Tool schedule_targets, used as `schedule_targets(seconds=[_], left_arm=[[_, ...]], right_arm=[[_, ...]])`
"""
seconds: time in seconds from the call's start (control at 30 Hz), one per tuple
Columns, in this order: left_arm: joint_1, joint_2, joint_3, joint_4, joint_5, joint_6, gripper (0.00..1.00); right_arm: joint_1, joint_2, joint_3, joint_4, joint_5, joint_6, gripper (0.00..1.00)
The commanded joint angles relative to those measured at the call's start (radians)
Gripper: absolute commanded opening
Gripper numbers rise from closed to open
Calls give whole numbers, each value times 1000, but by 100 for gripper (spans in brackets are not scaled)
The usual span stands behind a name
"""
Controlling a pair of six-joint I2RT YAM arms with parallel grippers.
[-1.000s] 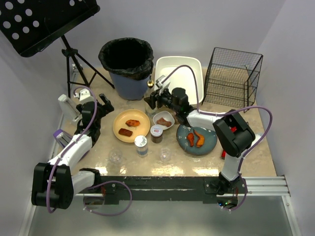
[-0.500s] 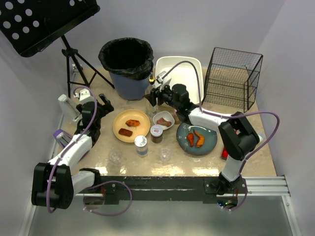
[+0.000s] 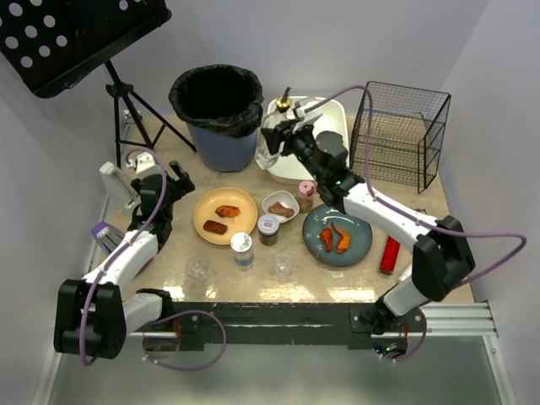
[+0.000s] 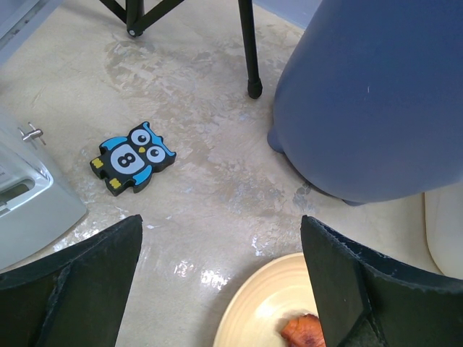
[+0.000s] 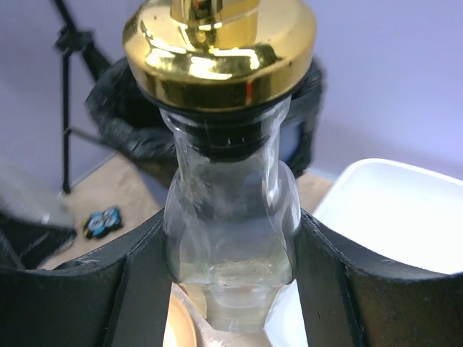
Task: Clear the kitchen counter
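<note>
Our right gripper (image 5: pixel 231 242) is clamped on a glass bottle (image 5: pixel 230 181) with a gold cap and a little clear liquid low inside, held over the left rim of the white tub (image 3: pixel 331 118). Our left gripper (image 4: pixel 221 228) hangs with its jaws wide apart above the kitchen counter (image 3: pixel 443 211), which spreads beneath both arms. A yellow plate (image 3: pixel 225 215) carries two browned pieces, a small white bowl (image 3: pixel 280 205) one, and a blue plate (image 3: pixel 337 238) orange strips.

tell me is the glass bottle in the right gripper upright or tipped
Upright: the right gripper holds the glass bottle by its body, gold cap on top, the body straight between the fingers.
</note>
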Motion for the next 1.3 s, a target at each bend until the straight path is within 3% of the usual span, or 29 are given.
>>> schedule_targets(seconds=[0.0, 0.13, 0.27, 0.57, 0.9, 1.27], left_arm=[[-2, -15, 6, 20, -1, 11, 94], [-2, -12, 6, 18, 2, 11, 94], [-2, -8, 9, 24, 12, 13, 94], [-2, 8, 14, 38, 35, 18, 94], [-2, 18, 15, 46, 43, 19, 94], [-2, 32, 14, 58, 54, 19, 94]], right_arm=[[-40, -141, 98, 2, 260, 41, 0], [-181, -204, 98, -92, 239, 144, 0], [-255, -212, 135, -189, 415, 135, 0], [-430, -214, 150, -242, 550, 196, 0], [-470, -168, 97, -85, 668, 130, 0], [-514, -106, 70, 72, 682, 69, 0]])
